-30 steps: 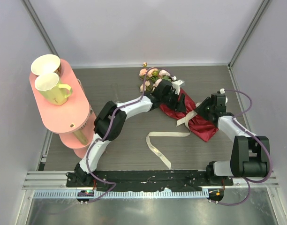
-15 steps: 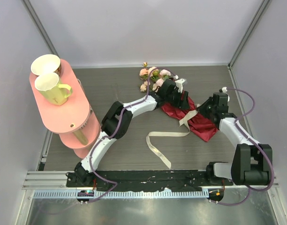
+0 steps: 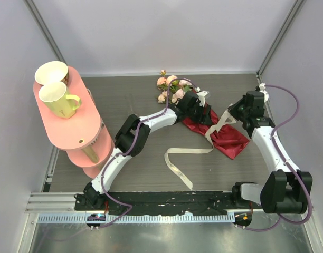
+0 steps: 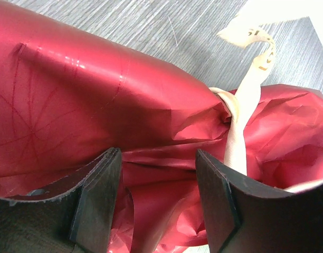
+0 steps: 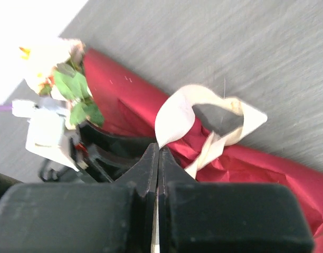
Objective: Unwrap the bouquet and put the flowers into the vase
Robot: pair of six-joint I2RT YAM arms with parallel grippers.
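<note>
The bouquet lies at the back middle of the table: pale pink roses (image 3: pixel 171 87) (image 5: pixel 51 59) in dark red paper (image 3: pixel 227 138) (image 4: pixel 87 89) (image 5: pixel 267 166). A cream ribbon (image 3: pixel 189 151) (image 4: pixel 240 110) (image 5: pixel 174 117) is knotted round the paper. My left gripper (image 3: pixel 201 113) (image 4: pixel 157 197) stands open over the wrap, with crumpled red paper between its fingers (image 4: pixel 98 195). My right gripper (image 3: pixel 236 114) (image 5: pixel 159 150) is shut on a loop of the ribbon, which is lifted above the paper toward the right. The clear glass vase stands left of the bouquet, faint to see.
At the left stands a pink tiered stand (image 3: pixel 77 129) with a yellow-green mug (image 3: pixel 57 101) and a cream cup (image 3: pixel 50 72) on top. The ribbon's long tail trails toward the near middle. Walls close in on three sides.
My right gripper has closed on the ribbon and drawn it up and back to the right, stretching the loop. The left gripper has shifted slightly along the wrap.
</note>
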